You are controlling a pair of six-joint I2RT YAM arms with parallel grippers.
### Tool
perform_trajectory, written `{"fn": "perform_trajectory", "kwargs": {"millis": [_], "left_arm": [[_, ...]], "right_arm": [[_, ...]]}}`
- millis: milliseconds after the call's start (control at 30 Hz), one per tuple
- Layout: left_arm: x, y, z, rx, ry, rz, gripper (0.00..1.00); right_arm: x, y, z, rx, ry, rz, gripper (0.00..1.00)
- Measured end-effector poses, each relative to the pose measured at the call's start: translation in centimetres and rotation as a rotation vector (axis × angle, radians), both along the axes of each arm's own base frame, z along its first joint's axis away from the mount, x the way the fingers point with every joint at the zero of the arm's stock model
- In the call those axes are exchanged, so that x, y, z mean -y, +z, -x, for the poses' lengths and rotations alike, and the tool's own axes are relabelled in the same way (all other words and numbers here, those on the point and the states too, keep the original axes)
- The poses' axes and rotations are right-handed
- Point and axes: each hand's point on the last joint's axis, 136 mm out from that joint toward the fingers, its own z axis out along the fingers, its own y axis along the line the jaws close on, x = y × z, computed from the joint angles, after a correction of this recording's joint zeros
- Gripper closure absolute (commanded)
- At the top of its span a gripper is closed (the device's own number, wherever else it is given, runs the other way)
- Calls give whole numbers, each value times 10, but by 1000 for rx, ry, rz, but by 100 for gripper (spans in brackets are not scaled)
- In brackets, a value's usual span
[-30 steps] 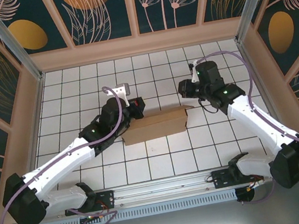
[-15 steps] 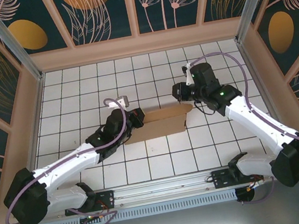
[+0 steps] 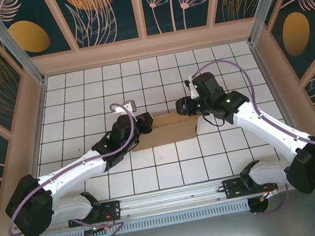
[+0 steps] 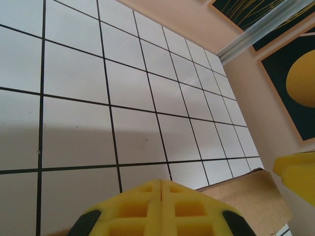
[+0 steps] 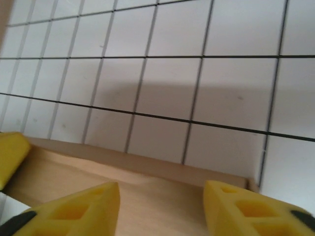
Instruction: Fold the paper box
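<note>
The plain brown corrugated-cardboard paper box [image 3: 169, 131] is seen lying on the white, black-gridded table [image 3: 82, 100], near its middle. The left claw [image 3: 146, 123] is placed at the left end of the paper box, and its yellow pads [image 4: 142, 206] are pressed together, closed. The right claw [image 3: 183, 107] is held over the far edge of the paper box, toward its right end. Its yellow fingers [image 5: 74, 209] are spread apart, and the cardboard surface is visible between them.
</note>
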Motion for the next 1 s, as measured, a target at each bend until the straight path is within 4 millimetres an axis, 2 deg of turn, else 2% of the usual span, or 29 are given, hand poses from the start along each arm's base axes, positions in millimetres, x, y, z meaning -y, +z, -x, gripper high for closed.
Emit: {"fn": "perform_trajectory", "kwargs": {"millis": [167,233,700,833,1000], "left_arm": [[2,-1,2,17,-32,-34,100],[2,-1,3,22,-40,-42,100],[4,-2,6,27,-70,-57,100],[4,-2,5,29,-73,-60,100],[1,-3,1,31,-61,-66,100]], "right_arm": [[32,0,-5,-48,-77,-32,44],[37,-3,-3,-64,-83,-45,44],[27,-34,20,-184,-24,-98,45],[19,-34,20,-186,-19,-170,49],[12,-34,17,-193,-21,-259,62]]}}
